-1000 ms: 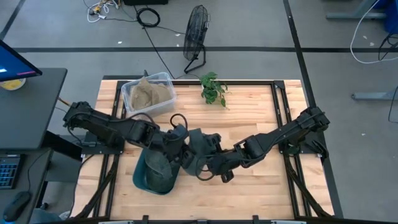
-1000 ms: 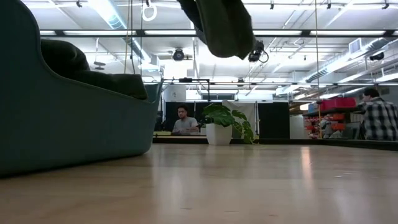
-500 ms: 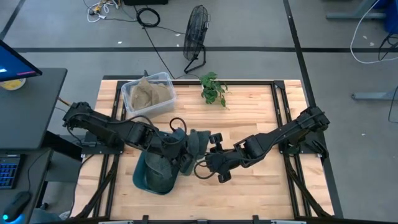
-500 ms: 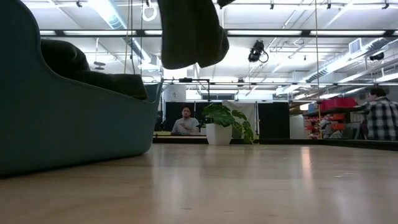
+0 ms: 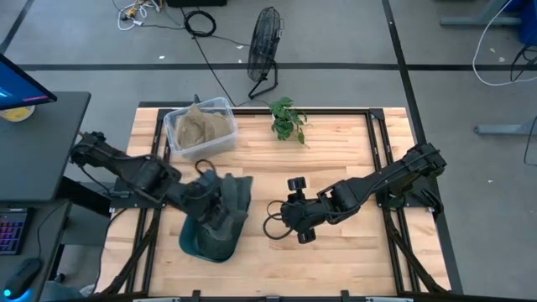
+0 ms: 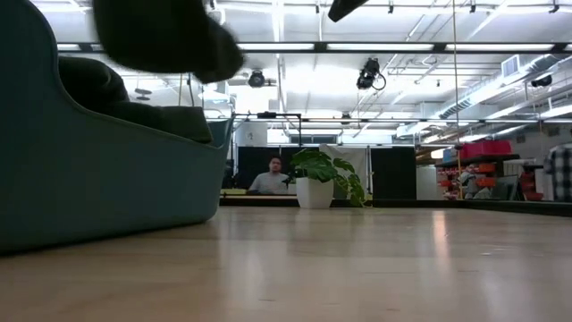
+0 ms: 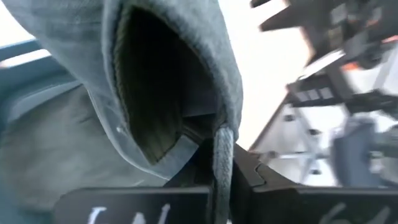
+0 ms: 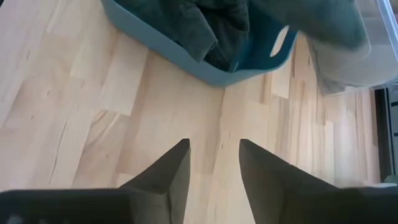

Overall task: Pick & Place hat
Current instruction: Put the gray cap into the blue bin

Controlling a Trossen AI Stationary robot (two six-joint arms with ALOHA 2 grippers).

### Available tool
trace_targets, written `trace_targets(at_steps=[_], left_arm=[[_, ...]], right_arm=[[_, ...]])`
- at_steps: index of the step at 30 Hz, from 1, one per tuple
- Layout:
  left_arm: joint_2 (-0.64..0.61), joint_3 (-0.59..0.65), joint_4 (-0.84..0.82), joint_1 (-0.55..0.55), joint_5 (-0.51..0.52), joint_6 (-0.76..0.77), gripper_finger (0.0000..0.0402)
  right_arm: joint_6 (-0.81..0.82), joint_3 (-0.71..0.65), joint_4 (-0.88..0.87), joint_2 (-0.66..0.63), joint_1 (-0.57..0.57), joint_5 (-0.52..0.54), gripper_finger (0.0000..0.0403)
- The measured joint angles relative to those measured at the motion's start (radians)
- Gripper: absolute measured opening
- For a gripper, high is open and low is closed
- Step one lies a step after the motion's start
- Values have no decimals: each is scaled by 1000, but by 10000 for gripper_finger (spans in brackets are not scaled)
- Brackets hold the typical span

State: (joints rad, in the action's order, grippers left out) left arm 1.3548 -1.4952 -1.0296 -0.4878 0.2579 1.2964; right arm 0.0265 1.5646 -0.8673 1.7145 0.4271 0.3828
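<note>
L gripper [image 5: 204,186] fingers pinched tight on grey hat [image 5: 228,195], held up over teal bin [image 5: 210,237] nr counter's front-left edge; bin has other dark clothes in it. R gripper [image 8: 214,163] mid-counter, fingers parted, nothing in them, over bare wood [image 8: 93,124] beside bin.

Soft woven cloth hat [image 7: 168,81]; smooth plastic bin [image 8: 186,53]; matt wood table [image 8: 93,118].

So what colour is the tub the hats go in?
Dark teal blue tub, clearest in the right wrist view.
</note>
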Motion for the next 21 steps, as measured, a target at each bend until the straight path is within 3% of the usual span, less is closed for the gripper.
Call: trace_targets(at_steps=[5, 15, 21], left_arm=[[14, 6, -87, -40, 29, 51, 12], [11, 221, 215, -77, 56, 95, 12], [-53, 245, 406, -77, 123, 53, 12]], right_arm=[[-7, 0, 4, 0, 0, -1, 143], [-8, 0, 19, 0, -5, -2, 143], [-6, -1, 22, 0, -15, -13, 143]])
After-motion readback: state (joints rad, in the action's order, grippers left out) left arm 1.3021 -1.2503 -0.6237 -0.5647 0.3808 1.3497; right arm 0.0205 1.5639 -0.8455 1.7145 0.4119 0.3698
